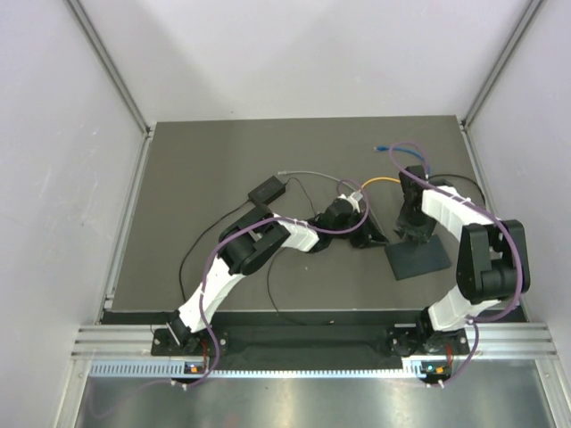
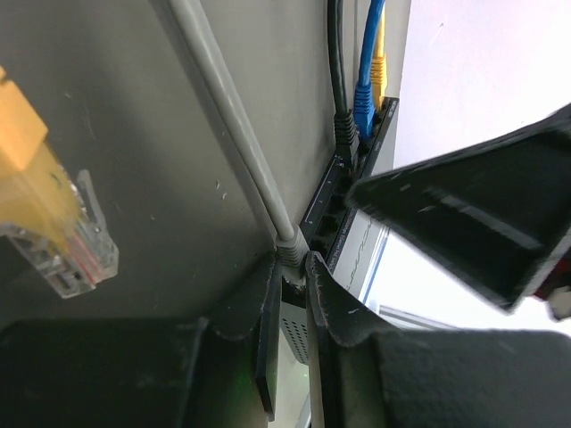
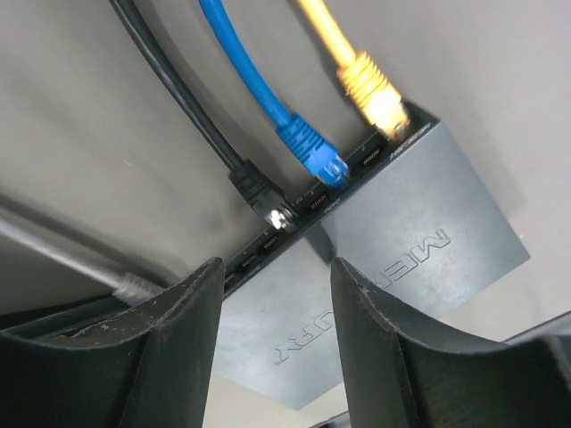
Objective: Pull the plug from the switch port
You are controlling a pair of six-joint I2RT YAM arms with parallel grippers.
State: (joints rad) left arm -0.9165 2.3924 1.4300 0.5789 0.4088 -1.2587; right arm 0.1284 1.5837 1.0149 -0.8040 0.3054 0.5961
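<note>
The left gripper (image 2: 293,267) is pinched narrow on the grey plug (image 2: 291,248), its fingertips closing on the boot right at the near end of the port row (image 2: 332,201) of the switch (image 3: 410,259). The fingers hide whether the plug sits in its switch port or has come out.

The right gripper (image 3: 277,267) stands with its jaws apart over the back edge of the switch, nothing clamped between them. Along that edge, the black plug (image 3: 259,192), blue plug (image 3: 312,152) and yellow plug (image 3: 370,89) sit side by side in their ports, close together — little room between them.

The switch lies near the table's (image 1: 196,178) right edge, toward the front. The grey cable (image 2: 223,107) runs away from the plug across bare mat. A loose yellow connector (image 2: 53,223) lies on the mat beside the left gripper, apart from the switch. A small black block (image 1: 267,189) rests well to the left, apart from both grippers.
</note>
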